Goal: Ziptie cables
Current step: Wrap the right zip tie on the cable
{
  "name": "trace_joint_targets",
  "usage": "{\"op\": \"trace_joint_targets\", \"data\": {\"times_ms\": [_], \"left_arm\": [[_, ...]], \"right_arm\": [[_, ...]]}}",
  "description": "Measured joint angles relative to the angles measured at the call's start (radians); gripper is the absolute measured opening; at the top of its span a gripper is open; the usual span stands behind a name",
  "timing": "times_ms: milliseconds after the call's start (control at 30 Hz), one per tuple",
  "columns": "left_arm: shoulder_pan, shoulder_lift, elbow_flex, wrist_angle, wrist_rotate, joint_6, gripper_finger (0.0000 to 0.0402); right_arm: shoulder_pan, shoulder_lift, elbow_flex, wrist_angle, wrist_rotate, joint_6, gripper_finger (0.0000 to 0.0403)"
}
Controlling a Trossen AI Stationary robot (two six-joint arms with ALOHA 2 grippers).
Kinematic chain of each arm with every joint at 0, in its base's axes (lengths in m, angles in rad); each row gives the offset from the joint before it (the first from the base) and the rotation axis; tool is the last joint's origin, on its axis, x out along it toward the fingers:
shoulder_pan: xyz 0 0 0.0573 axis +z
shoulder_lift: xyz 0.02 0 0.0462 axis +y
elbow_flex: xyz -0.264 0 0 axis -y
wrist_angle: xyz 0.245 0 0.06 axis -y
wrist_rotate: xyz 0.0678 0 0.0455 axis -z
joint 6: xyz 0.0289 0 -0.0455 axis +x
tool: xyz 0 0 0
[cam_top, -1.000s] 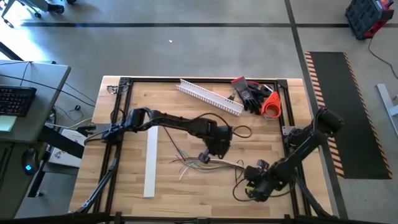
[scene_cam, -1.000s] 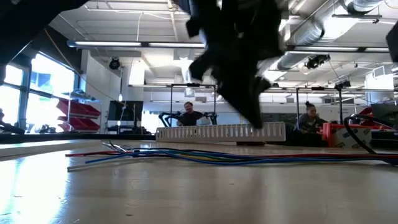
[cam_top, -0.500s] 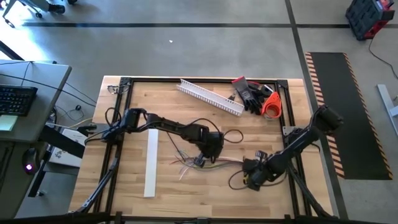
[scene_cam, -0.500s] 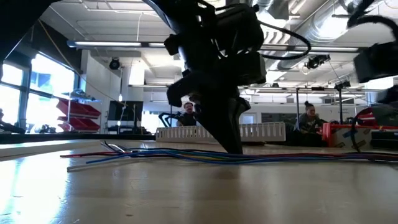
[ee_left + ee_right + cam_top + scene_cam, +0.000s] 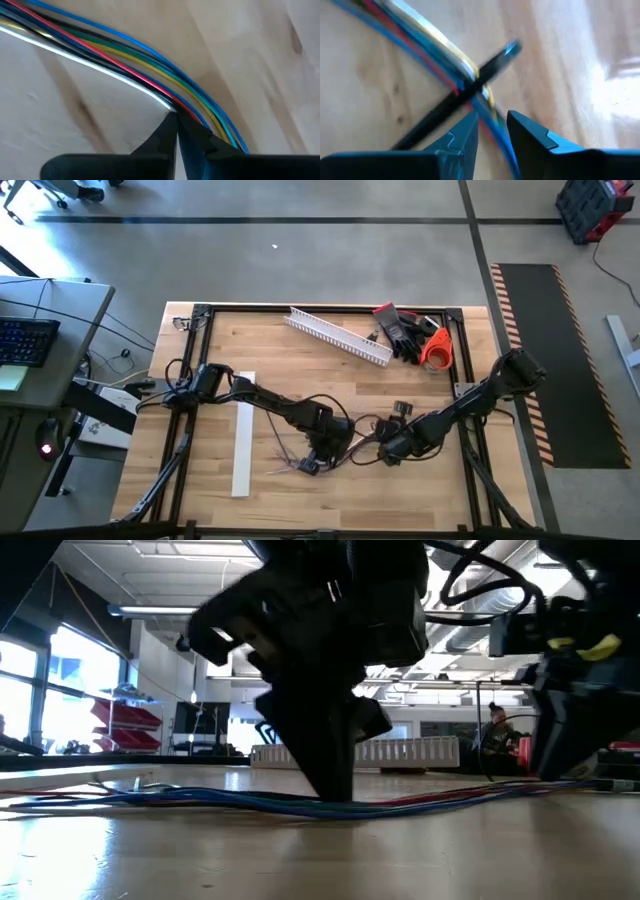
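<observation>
- I see the cables (image 5: 330, 448) lying on the wooden surface (image 5: 270, 350), toward 6 o'clock from its centre.
- My left pincer (image 5: 176, 131) is closed, tips touching them.
- My right pincer (image 5: 492, 129) straddles them, slightly parted.

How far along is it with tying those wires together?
Early. Done: the cables lie gathered in one bunch. In hand: the shut left gripper presses its tips against them, and the right gripper straddles their other end, fingers apart. Left: the black tie across them is not yet pulled tight.
</observation>
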Motion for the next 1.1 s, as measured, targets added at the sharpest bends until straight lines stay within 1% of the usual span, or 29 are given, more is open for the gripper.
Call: {"op": "trace_joint_targets", "data": {"times_ms": [100,167,300,400,467,533,600,667,733,800,867,967,1100], "left_arm": [[-0.021,-0.060,-0.011,-0.032,-0.050,0.002,0.0000],[-0.034,-0.107,-0.014,-0.027,-0.097,0.024,0.0000],[-0.027,-0.191,-0.004,0.040,-0.116,0.076,0.0000],[-0.023,-0.191,-0.008,0.097,-0.110,0.153,0.0000],[-0.017,-0.189,-0.009,0.163,-0.106,0.185,0.0000],[-0.013,-0.186,-0.001,0.228,-0.099,0.209,0.0001],[-0.003,-0.166,-0.002,0.240,-0.093,0.257,0.0003],[0.005,-0.149,-0.006,0.252,-0.079,0.293,0.0008],[0.012,-0.136,-0.007,0.303,-0.048,0.297,0.0017],[0.013,-0.134,-0.004,0.350,-0.037,0.286,0.0026],[0.012,-0.128,-0.001,0.392,-0.037,0.294,0.0034],[0.011,-0.100,-0.004,0.466,-0.034,0.313,0.0048],[0.009,-0.082,-0.003,0.597,-0.038,0.317,0.0076]], "right_arm": [[0.000,0.000,0.001,-0.018,-0.020,0.008,0.0096],[0.011,0.000,0.016,-0.077,-0.033,0.049,0.0096],[0.042,-0.014,0.085,-0.251,-0.024,0.144,0.0096],[0.080,-0.033,0.137,-0.362,-0.016,0.228,0.0096],[0.119,-0.057,0.158,-0.389,-0.019,0.322,0.0096],[0.174,-0.073,0.167,-0.371,-0.026,0.451,0.0097],[0.247,-0.077,0.161,-0.270,-0.029,0.541,0.0101],[0.327,-0.068,0.135,-0.139,0.003,0.616,0.0108],[0.399,-0.039,0.109,-0.049,0.061,0.752,0.0118],[0.454,-0.002,0.090,-0.043,0.099,0.910,0.0131],[0.486,0.037,0.084,-0.042,0.103,0.992,0.0146],[0.513,0.109,0.085,-0.024,0.140,1.000,0.0163],[0.486,0.204,0.112,-0.021,0.185,0.941,0.0167]]}}
